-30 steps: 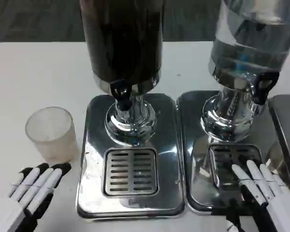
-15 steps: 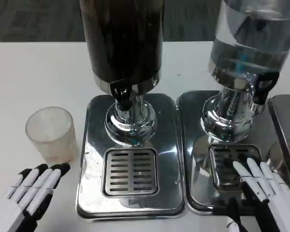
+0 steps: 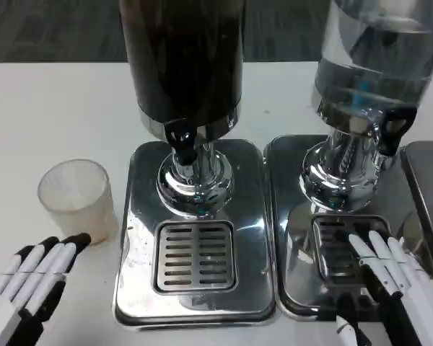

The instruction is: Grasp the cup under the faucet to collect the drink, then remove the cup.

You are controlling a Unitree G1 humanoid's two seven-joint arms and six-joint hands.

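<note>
Cup point(image 3: 76, 199) first: in your head view it stands upright on the white tabletop point(image 3: 43, 108), just left of the dark dispenser's steel base point(image 3: 141, 238) and well short of the faucet point(image 3: 182, 142), which hangs over the slotted drip grate point(image 3: 195, 256). Your left hand point(image 3: 30, 277) lies low at the near left, holding nothing, its fingers stretched out side by side with their black tips pointing up toward the cup; the tips sit just beside its near lower edge, and you can't quite tell whether they touch it. Your right hand point(image 3: 393, 277) rests over the near edge of the clear dispenser's base point(image 3: 296, 238), fingers extended and empty, their tips over that unit's drip grate point(image 3: 339, 249).
</note>
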